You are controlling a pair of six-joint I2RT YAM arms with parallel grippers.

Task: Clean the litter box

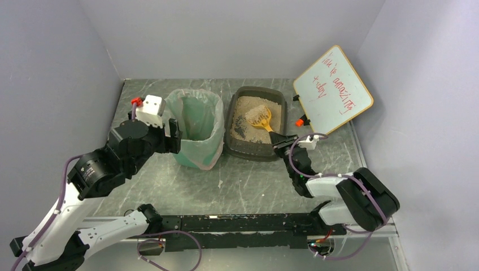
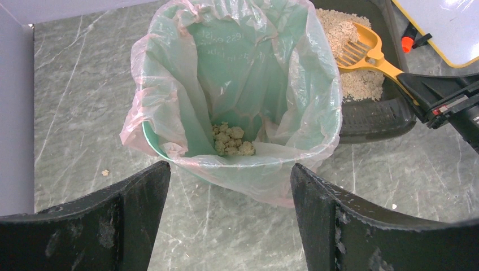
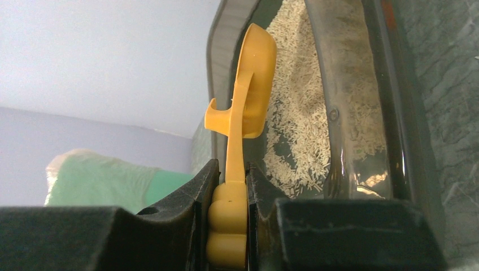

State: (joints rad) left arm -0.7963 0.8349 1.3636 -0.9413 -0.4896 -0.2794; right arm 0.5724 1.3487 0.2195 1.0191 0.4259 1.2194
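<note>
- The shallow dark grey rectangular plastic litter box sits at the upper centre of the top view. It holds beige litter and stands just right of the green plastic bin with a clear bag liner.
- The right gripper is at the box's lower right corner, its fingers clamped flat on the handle of the orange slotted plastic scoop.
- The scoop's head is raised above the litter near the middle of the box, so the step in hand looks like sifting.
- The left gripper hangs at the bin's left side with its fingers wide apart and nothing between them.
- Pale clumps lie at the bottom of the bag.
- The next move likely calls for holding the head level, letting loose litter fall through the slots, then carrying it leftward over the bin's rim and tipping it.
</note>
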